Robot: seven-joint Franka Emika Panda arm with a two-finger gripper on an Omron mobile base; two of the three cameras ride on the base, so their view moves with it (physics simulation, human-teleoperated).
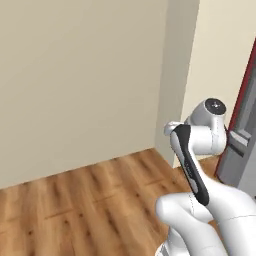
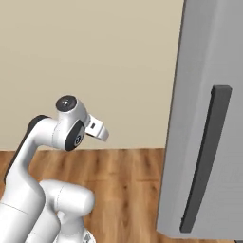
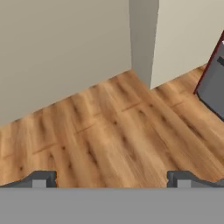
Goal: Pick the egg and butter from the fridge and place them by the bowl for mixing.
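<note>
The fridge (image 2: 199,118) is a tall grey cabinet on the right, its door open, with a long dark handle (image 2: 206,156) running down it. A slice of the fridge (image 1: 240,155) also shows at the right edge of the left base view, and the fridge (image 3: 214,87) sits at the right edge of the hand view. My gripper (image 3: 111,180) is open, with nothing between its fingertips (image 3: 43,179). It points down at bare wooden floor, well left of the fridge. The egg, the butter and the bowl are out of view.
Beige walls meet at a jutting corner (image 1: 170,75) ahead of the arm. Wooden floor (image 3: 109,131) spreads below the hand. A dark red cupboard edge (image 1: 248,75) borders the fridge.
</note>
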